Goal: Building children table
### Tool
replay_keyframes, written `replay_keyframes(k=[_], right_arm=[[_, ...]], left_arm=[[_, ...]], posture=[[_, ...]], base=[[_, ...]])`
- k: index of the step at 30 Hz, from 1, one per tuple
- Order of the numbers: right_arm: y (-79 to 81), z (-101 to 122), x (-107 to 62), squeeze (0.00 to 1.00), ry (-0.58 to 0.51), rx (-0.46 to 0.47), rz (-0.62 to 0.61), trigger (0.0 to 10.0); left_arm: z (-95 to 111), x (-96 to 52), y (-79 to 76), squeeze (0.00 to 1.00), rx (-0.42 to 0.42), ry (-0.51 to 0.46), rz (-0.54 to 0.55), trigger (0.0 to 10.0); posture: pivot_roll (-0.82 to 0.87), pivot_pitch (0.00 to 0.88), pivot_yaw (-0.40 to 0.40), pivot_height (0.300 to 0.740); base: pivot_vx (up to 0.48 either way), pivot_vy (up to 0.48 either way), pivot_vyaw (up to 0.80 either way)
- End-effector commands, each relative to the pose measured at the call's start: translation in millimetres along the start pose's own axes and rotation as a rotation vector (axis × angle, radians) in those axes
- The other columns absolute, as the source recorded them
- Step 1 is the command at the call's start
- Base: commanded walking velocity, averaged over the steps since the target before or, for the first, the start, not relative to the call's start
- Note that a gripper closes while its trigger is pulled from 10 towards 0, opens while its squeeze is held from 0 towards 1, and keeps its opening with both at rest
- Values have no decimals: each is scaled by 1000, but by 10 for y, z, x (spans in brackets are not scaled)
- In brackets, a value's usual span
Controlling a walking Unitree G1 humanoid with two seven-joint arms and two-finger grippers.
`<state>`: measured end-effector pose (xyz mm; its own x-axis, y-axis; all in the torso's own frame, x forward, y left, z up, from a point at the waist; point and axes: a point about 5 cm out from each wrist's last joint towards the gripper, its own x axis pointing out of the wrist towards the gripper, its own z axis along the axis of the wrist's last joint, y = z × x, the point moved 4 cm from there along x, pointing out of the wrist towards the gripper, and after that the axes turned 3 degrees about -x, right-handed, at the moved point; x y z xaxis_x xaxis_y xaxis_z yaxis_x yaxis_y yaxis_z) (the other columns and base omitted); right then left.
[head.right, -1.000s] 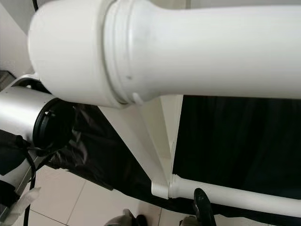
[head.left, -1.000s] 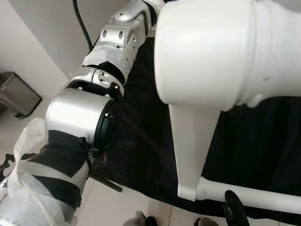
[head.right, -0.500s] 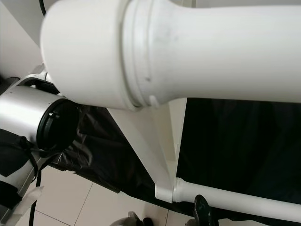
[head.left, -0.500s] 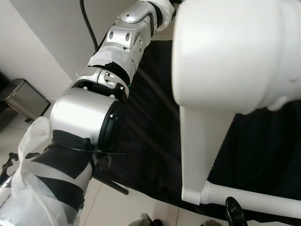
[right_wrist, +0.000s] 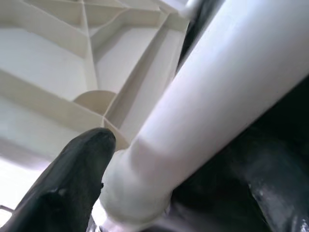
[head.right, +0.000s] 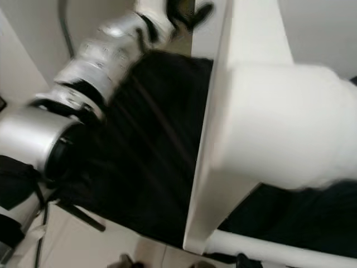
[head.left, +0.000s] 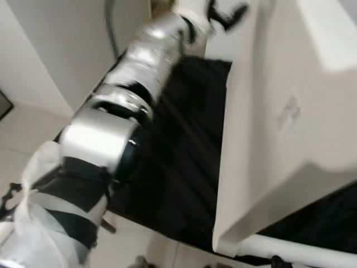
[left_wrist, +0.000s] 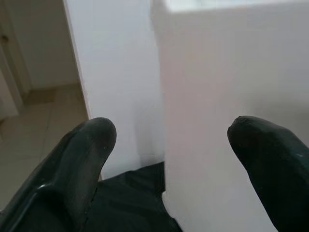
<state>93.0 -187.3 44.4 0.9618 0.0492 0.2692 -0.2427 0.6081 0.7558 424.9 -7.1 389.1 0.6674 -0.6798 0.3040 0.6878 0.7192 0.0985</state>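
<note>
The white plastic children's table (head.left: 268, 139) stands tilted on edge over a black cloth (head.left: 178, 151), blurred by motion. One thick white leg (head.right: 290, 134) juts from it close to the camera. Another white leg (head.left: 295, 251) runs along the bottom. My left arm reaches up to the table's top edge, and my left gripper (left_wrist: 169, 145) is open with the white table wall (left_wrist: 227, 111) just beyond its fingertips (left_wrist: 91, 145). My right gripper (right_wrist: 178, 169) is open and straddles the lower leg (right_wrist: 212, 106) beside the table's ribbed underside (right_wrist: 67, 63); one finger (right_wrist: 77, 179) touches the leg's collar.
The black cloth covers a work table above pale floor tiles (head.left: 150, 245). A white wall (head.left: 50, 39) and a dark cable (head.right: 66, 33) stand to the left behind my arm. My left forearm (head.left: 106, 134) crosses the left half of the view.
The picture has swung and blurred. The thick leg that blocked the view now sits further right, showing the table's flat side. My left arm stretches higher along the table's edge.
</note>
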Motion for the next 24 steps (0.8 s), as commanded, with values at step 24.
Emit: replay_keyframes(k=[24], right_arm=[[235, -80, -799, 0, -82, 49, -319, 10000]], left_arm=[[38, 58, -119, 0, 17, 2, -38, 10000]], posture=[[-301, 83, 265, 740]], base=[[0, 0, 0]])
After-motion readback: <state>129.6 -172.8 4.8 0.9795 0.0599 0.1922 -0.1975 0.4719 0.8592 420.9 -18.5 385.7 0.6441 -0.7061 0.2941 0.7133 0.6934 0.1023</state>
